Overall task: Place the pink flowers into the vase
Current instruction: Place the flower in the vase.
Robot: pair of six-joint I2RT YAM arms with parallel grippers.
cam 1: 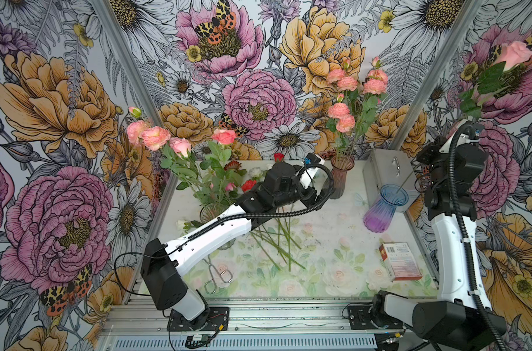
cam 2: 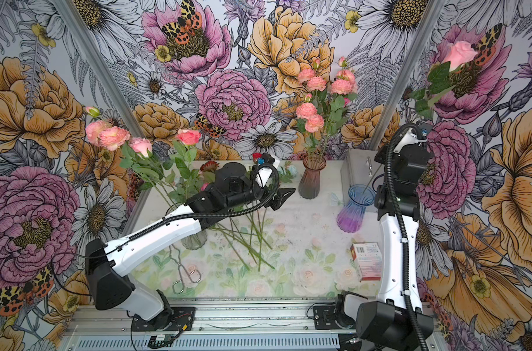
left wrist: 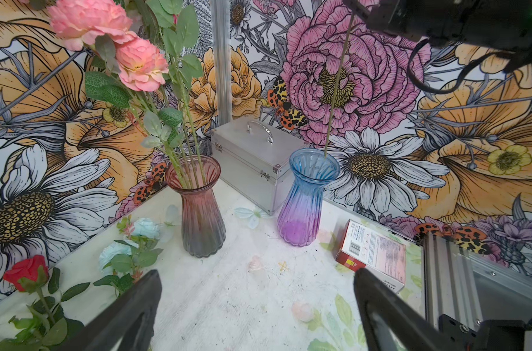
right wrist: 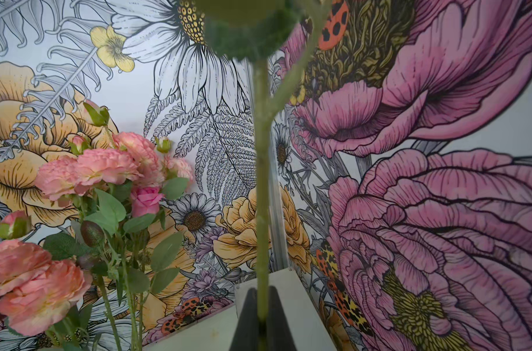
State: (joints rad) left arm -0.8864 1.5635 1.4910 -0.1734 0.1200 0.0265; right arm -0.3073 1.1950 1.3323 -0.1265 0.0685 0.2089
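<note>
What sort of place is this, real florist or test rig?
Probably a staged robot test cell: printed floral walls on aluminium posts, left arm and right arm bolted to a base rail, pink flowers in a vase.

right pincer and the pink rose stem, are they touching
Touching. The right wrist view shows the right pincer shut on the pink rose stem, fingers pressed against both sides.

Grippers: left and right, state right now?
left gripper: open, holding nothing.
right gripper: shut on the pink rose stem, lower end at the blue vase mouth.
</note>
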